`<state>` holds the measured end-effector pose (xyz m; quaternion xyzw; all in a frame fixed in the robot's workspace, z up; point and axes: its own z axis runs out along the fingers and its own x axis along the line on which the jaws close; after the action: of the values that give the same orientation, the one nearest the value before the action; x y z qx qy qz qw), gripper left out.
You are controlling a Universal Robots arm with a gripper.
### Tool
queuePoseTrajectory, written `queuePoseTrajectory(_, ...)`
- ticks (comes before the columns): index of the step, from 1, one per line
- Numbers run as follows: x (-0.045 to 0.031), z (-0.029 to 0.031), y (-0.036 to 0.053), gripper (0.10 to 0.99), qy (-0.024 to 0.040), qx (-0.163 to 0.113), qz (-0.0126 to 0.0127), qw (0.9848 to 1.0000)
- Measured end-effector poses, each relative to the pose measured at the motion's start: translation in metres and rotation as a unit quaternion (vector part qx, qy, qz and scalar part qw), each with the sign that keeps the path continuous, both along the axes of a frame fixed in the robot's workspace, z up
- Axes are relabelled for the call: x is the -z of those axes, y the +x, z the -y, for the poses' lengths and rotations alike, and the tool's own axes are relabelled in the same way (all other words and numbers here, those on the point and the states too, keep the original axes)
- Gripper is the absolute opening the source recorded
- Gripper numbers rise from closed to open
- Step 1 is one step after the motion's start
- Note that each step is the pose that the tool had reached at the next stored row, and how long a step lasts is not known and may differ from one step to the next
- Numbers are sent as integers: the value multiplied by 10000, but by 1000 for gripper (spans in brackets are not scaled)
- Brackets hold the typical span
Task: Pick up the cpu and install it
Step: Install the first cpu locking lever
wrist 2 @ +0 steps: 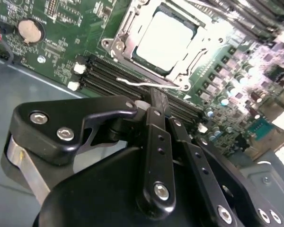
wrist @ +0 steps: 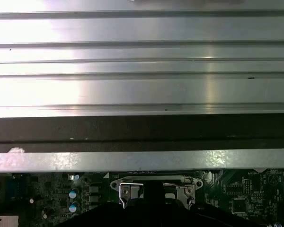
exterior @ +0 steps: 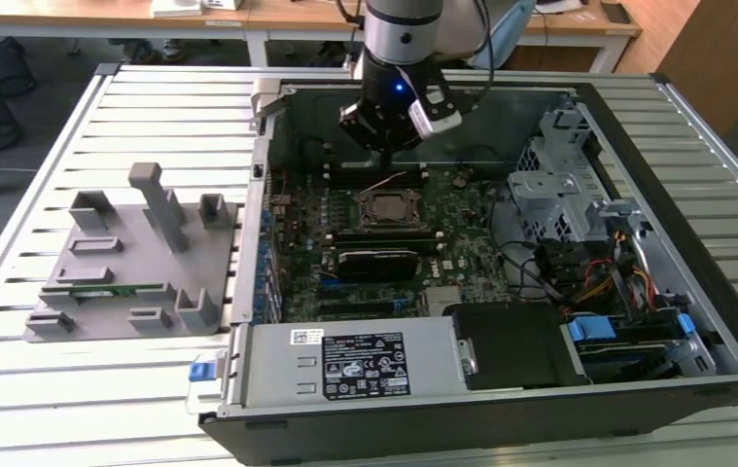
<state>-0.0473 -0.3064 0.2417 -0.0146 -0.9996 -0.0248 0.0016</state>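
an open computer case (exterior: 680, 321) lies flat on a slatted metal table (exterior: 109, 97), its green motherboard (exterior: 460, 233) facing up. the cpu (wrist 2: 163, 40), a small flat square chip with a pale shiny metal top, already sits in the socket frame (wrist 2: 120, 28) near the middle of the board; in the exterior view it is a dark square at (exterior: 383, 208). the robot's gripper (wrist 2: 158, 101) hangs just above the board beside the socket, between it and the case's far wall. its two black fingers (wrist 2: 156, 137) are pressed together with nothing between them.

the chip looks light, stiff and thin, with a smooth slippery top. it is likely fragile underneath, so its side edges seem the safest places to hold.

the thin socket lever (wrist 2: 151, 85) lies near the fingertips, but whether they touch it cannot be told. the chip's underside and seating are hidden. in the first wrist view the socket (wrist: 154, 187) is partly cut off by the gripper body.
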Motion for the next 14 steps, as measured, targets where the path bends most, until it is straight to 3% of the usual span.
queuePoseTrajectory(3, 41, 0, 5, 106, 43, 0, 1, 10000)
queuePoseTrajectory(14, 136, -2, 65, 106, 44, 0, 4, 10000)
